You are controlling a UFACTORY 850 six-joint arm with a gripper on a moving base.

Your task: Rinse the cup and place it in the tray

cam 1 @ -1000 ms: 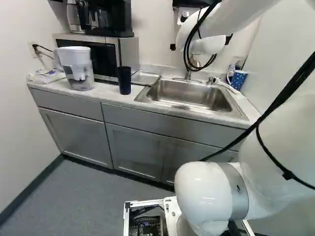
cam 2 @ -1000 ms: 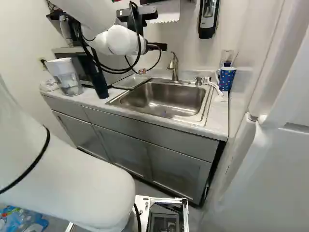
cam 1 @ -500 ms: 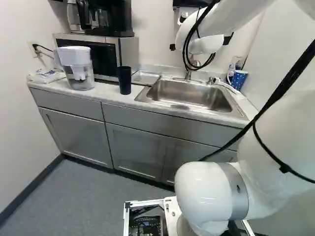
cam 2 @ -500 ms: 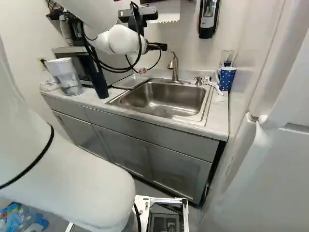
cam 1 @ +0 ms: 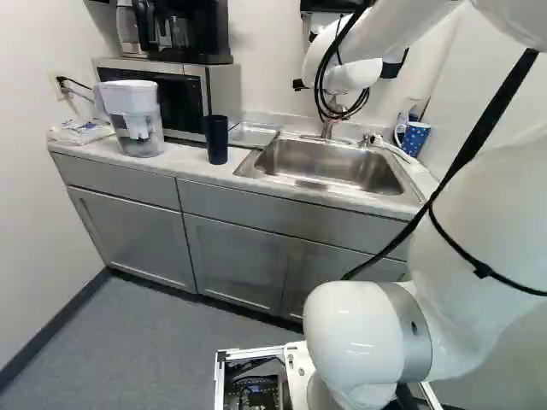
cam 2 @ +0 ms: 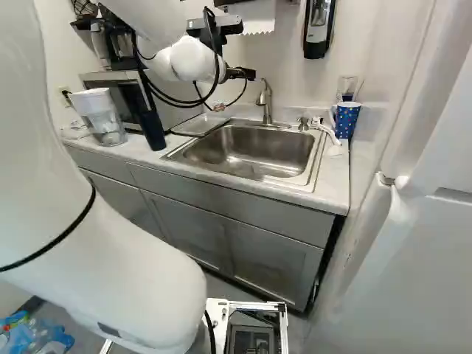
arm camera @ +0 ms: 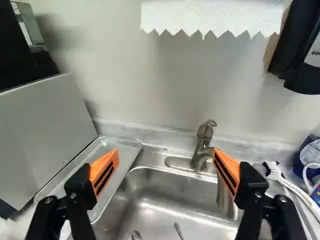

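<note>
The black gripper (cam 2: 242, 73) hangs high near the wall behind the sink in the right base view. In the wrist view the gripper (arm camera: 166, 152) stands wide open, its orange pads far apart with no object gripped. A dark blue cup (cam 1: 216, 139) is upright on the counter, left of the sink and in front of the microwave. The shallow metal tray (arm camera: 129, 154) lies between microwave and sink, partly behind one finger. Past the fingers are the steel sink (arm camera: 165, 189) and its faucet (arm camera: 201, 145), the faucet close to the other finger.
A water pitcher (cam 1: 137, 120) stands left of the dark cup. The microwave (cam 1: 224, 90) carries a coffee maker. A blue dotted mug (cam 2: 344, 120) and a white brush (cam 2: 324, 128) are right of the sink. Paper towel and a soap dispenser (cam 2: 318, 29) hang above; small utensils lie in the sink.
The arm's big near links have shifted noticeably against the foot joint, while its far end and the gripper moved only slightly. Base, cup and tray have stayed put.
</note>
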